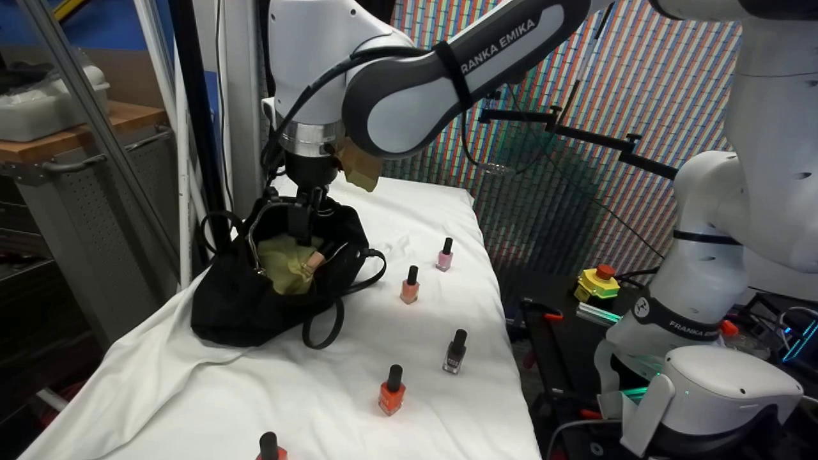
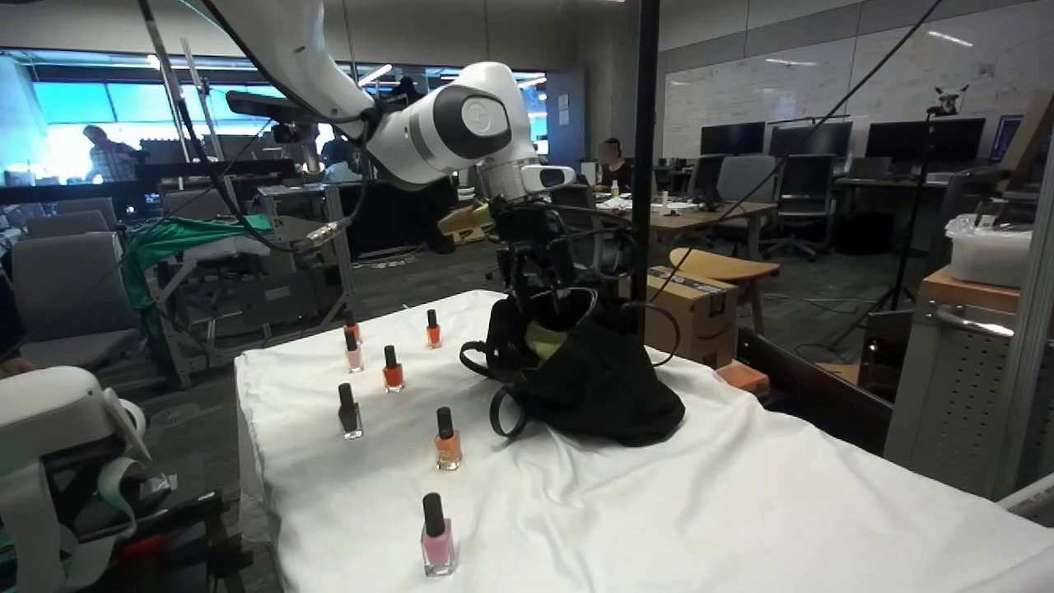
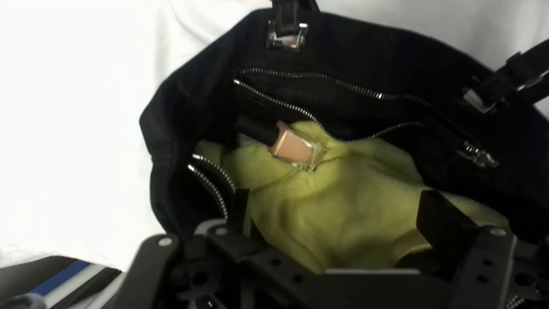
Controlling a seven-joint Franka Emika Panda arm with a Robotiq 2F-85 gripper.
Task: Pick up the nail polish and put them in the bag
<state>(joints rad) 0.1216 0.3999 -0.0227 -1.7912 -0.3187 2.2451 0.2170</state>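
My black two-fingered pincer (image 3: 334, 210) stands spread wide; apart from it, I see the peach, black-capped glass nail polish bottle (image 3: 296, 148) lying on the yellowish-green fabric lining (image 3: 356, 201) inside the soft black handbag (image 1: 236, 313). Outside it, seven more black-capped bottles (image 2: 447, 451), pink through red to dark, stand upright on the wrinkled white cloth (image 2: 741, 511).

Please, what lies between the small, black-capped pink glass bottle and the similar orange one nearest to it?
Between the pink bottle and the orange bottle only bare white cloth shows, in both exterior views.
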